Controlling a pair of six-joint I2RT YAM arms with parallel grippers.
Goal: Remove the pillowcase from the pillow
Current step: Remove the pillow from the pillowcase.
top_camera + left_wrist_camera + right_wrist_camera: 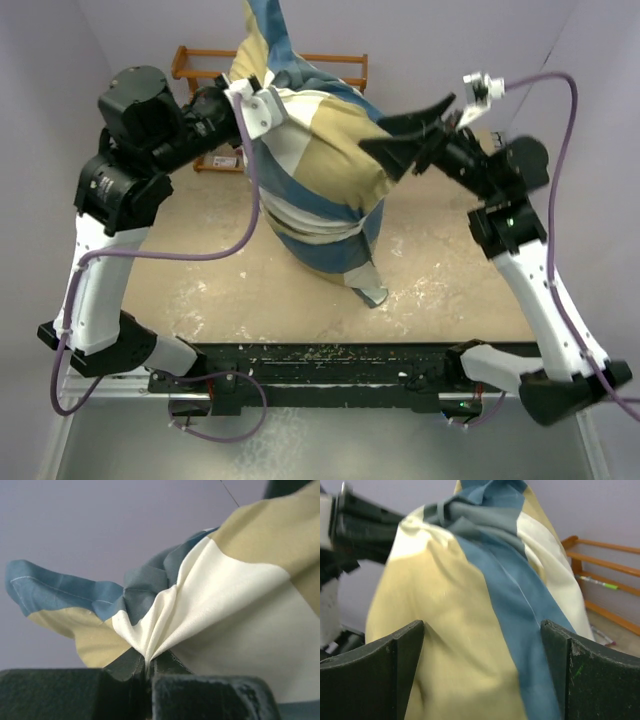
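The pillowcase [320, 170], in tan, cream and blue blocks, hangs bulging above the table with its lower end [368, 292] near the tabletop. The white pillow is hidden inside it. My left gripper [252, 108] is shut on a pinch of cream fabric near the top [146, 657] and holds the bundle up. My right gripper [405, 135] is open at the bundle's right side. Its fingers [407, 650] stand wide apart with tan and blue cloth [485, 645] between them, pressing close to it.
A wooden rack [190, 62] stands at the back of the table behind the bundle, also at the right of the right wrist view [605, 575]. The tabletop [200, 290] is beige and scuffed. Purple cables loop from both arms.
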